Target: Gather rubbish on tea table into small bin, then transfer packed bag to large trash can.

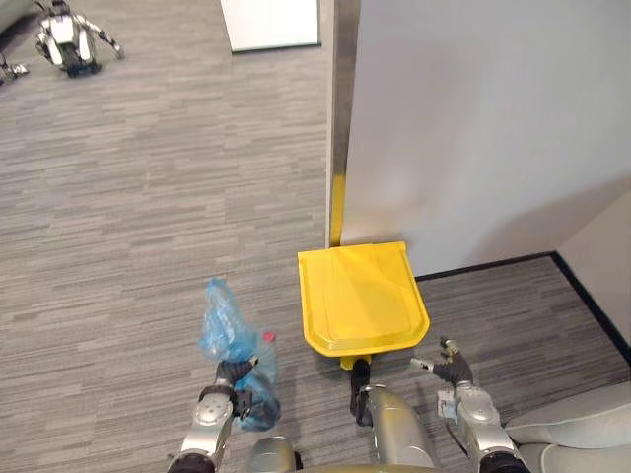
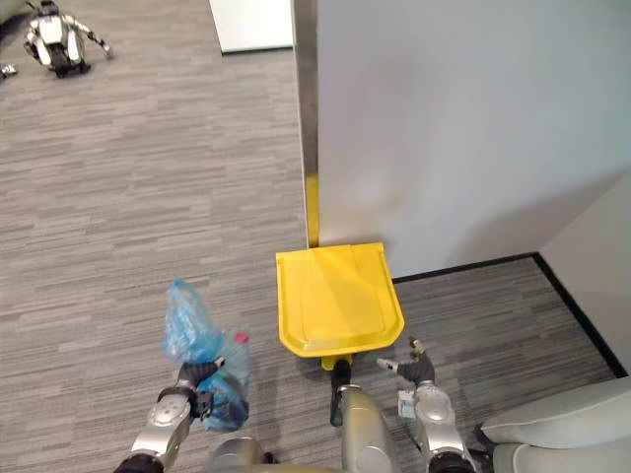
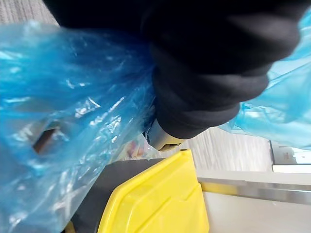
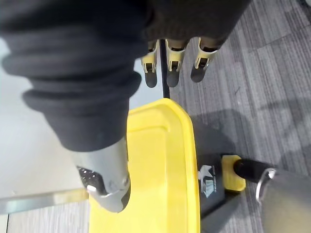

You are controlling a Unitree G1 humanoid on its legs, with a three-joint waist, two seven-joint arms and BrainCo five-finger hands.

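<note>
Grey carpet (image 1: 148, 197). We note left hand (image 1: 232, 386) clenched on translucent blue plastic bag (image 1: 222, 325) beside shut yellow plastic lid (image 1: 363, 296); right hand (image 1: 454, 371) released. Risk: bag dropped onto closed lid.

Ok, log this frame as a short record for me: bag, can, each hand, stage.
bag: blue bag, packed, off the floor, left of the can
left hand: left hand closed round the bag
can: large trash can, yellow, shut, against the grey wall
right hand: right hand fingers straight, empty, by the can's front right corner
stage: bag not yet in the can
</note>
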